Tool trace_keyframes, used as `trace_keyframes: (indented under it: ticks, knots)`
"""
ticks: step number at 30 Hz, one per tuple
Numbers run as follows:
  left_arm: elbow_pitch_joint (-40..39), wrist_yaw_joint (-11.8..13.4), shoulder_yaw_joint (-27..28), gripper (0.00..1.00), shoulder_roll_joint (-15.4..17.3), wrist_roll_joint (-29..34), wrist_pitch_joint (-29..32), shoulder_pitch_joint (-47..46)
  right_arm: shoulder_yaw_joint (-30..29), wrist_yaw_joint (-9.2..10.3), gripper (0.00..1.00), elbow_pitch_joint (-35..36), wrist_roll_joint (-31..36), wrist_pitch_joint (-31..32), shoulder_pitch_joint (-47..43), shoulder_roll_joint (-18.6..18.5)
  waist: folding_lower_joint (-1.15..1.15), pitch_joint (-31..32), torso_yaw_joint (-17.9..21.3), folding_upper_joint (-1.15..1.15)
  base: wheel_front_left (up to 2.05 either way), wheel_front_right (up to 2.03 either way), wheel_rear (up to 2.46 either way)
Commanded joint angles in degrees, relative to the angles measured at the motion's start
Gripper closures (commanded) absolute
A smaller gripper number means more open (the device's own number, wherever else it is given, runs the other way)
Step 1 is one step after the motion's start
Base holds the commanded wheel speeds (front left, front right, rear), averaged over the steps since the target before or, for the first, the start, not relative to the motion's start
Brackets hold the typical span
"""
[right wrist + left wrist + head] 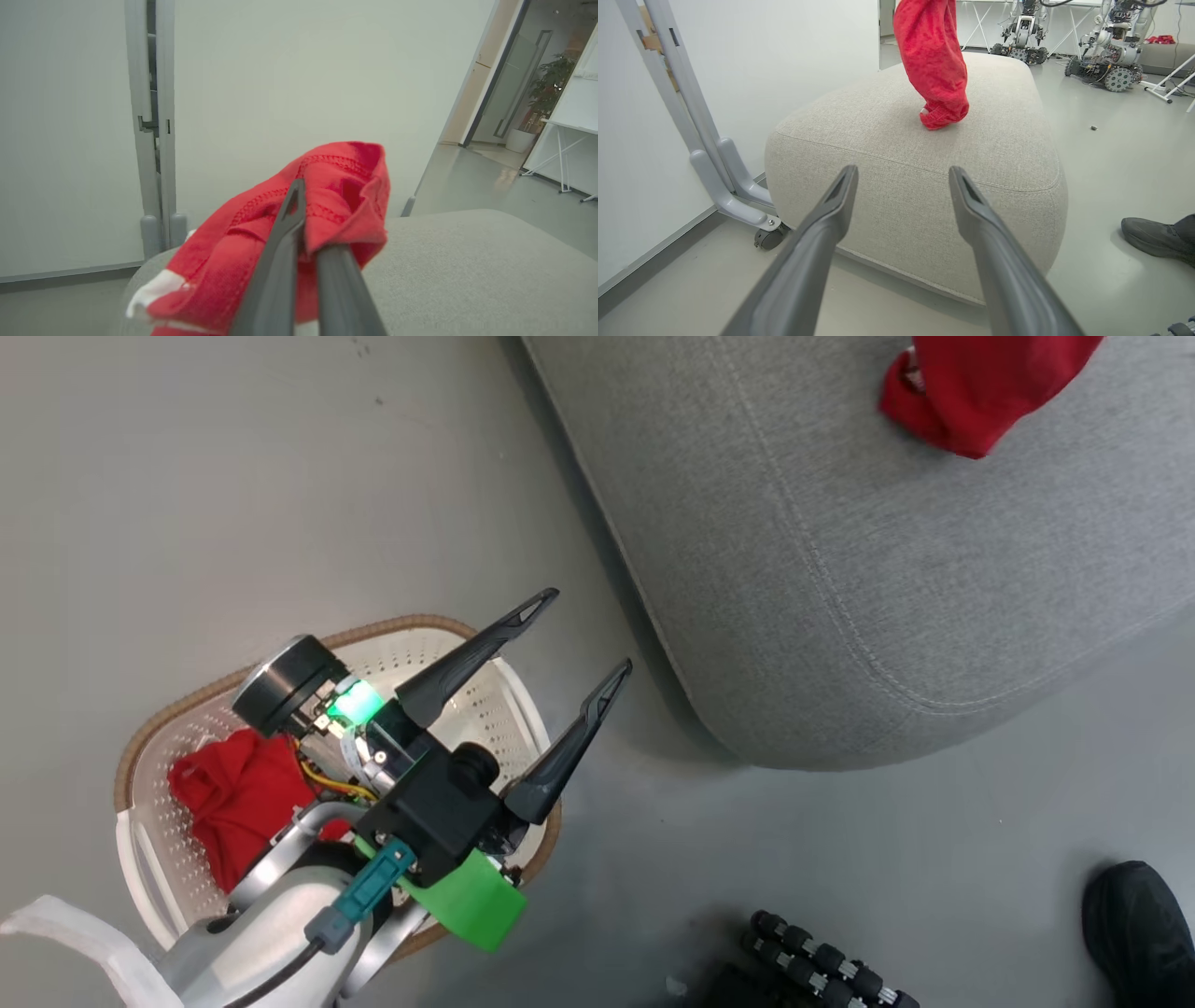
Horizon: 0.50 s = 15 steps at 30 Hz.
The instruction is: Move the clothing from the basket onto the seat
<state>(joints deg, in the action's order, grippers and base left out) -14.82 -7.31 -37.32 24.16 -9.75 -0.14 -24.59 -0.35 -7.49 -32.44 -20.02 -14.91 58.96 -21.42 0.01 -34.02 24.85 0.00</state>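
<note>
One red garment (238, 798) lies crumpled in the white basket (509, 709) with the brown rim, at the lower left of the head view. My left gripper (593, 630) hovers above the basket's right side, open and holding nothing; its fingers (831, 205) point toward the grey seat (887, 140). The second red garment (934, 65) hangs down over the seat, its lower end touching the cushion top. My right gripper (306, 219) is shut on that garment (336, 196), above the seat (467, 261). The hanging garment (976, 383) also shows over the seat (840, 523) at the head view's top right.
A person's black shoe (1141, 924) stands on the floor at the lower right. A grey wheeled stand (733, 186) sits against the white wall left of the seat. Other robots (1111, 60) and white table legs stand far behind. A dark ribbed part (822, 971) lies near the bottom edge.
</note>
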Motion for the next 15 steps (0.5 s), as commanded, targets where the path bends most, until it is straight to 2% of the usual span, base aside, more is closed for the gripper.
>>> trace_keyframes:
  ticks: [1, 3, 4, 5, 9, 15]
  knots:
    - [-0.2, -0.2, 0.1, 0.0, 0.2, 0.5, -0.5, -1.5, -0.2, 0.01, 1.0, -2.5, 0.4, -0.1, 0.5, -0.3, -0.01, -5.2, -4.1, 0.0, 0.0, 0.0, 0.0]
    - [0.0, -0.2, -0.1, 0.0, 0.1, 0.5, -0.6, -2.4, -1.8, 0.01, 1.0, -6.3, 0.1, -0.2, 0.6, -0.5, -0.01, -6.5, -4.9, 0.0, 0.0, 0.0, 0.0]
    - [0.2, -0.2, -0.1, 0.0, 0.0, 0.5, -1.0, -2.7, -2.8, 0.01, 0.29, -8.8, 0.8, -0.2, 0.2, -0.5, -0.01, -6.9, -5.2, 0.0, 0.0, 0.0, 0.0]
    - [0.4, -0.2, -0.3, 0.0, 0.0, 0.5, -1.0, -2.9, -4.0, 0.0, 0.0, -10.3, 0.8, -0.3, 0.0, -0.2, -0.01, -7.2, -5.4, 0.0, 0.0, 0.0, 0.0]
    - [1.3, -0.1, -0.7, 0.0, -0.6, 0.7, -2.2, -3.7, -8.5, 0.0, 0.0, -12.1, 2.5, -0.3, -2.7, 1.1, -0.01, -7.7, -6.4, 0.0, 0.0, 0.0, 0.0]
    - [3.4, 1.3, -0.6, 0.0, -1.7, 0.7, -5.1, -3.5, -15.3, 0.0, 0.0, -4.5, 5.6, -0.3, -10.6, 5.0, -0.01, -6.1, -7.8, 0.0, 0.0, 0.0, 0.0]
